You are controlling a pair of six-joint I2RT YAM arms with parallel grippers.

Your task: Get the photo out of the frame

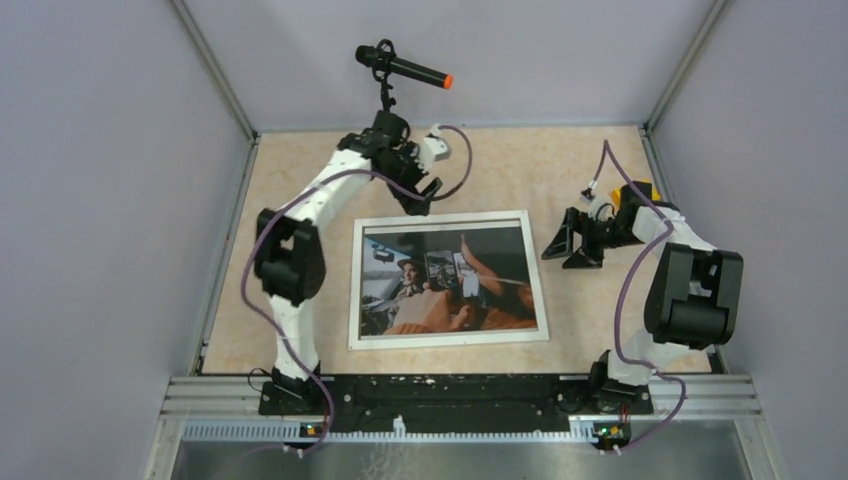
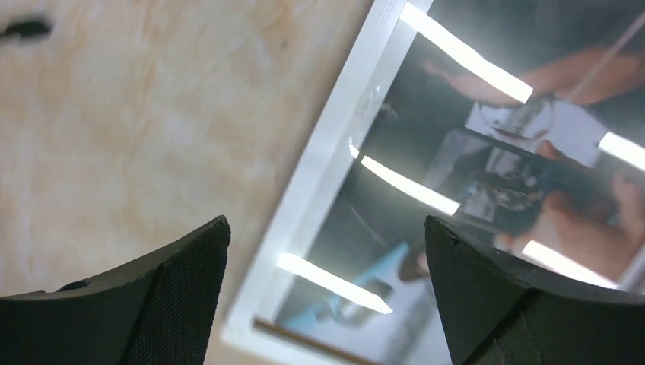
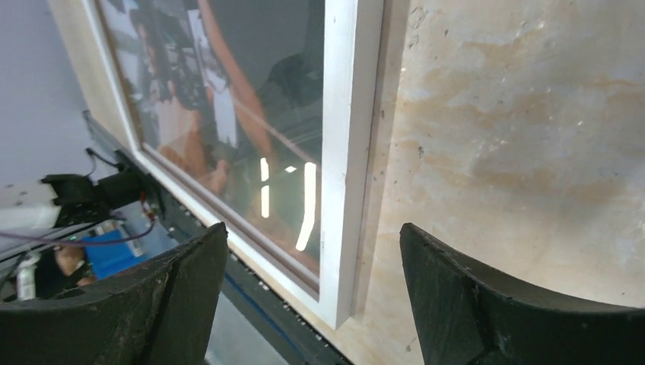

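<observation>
The frame (image 1: 356, 290) lies flat and face up in the middle of the table, white rim all round. The photo (image 1: 445, 280) sits inside it, showing a person in a car with an outstretched arm. My left gripper (image 1: 425, 195) hangs open just over the frame's far edge with nothing between its fingers. In the left wrist view the white rim (image 2: 335, 144) and the glossy photo (image 2: 487, 152) pass under the open gripper (image 2: 325, 224). My right gripper (image 1: 565, 250) hovers open above the table right of the frame. In the right wrist view its open gripper (image 3: 313, 228) faces the frame's right rim (image 3: 350, 137) and the photo (image 3: 228, 99).
A black microphone (image 1: 403, 68) with an orange tip hangs over the back of the tan table (image 1: 560, 170). Grey walls close in the left, right and far sides. A dark metal rail (image 1: 450, 390) with the arm bases runs along the near edge.
</observation>
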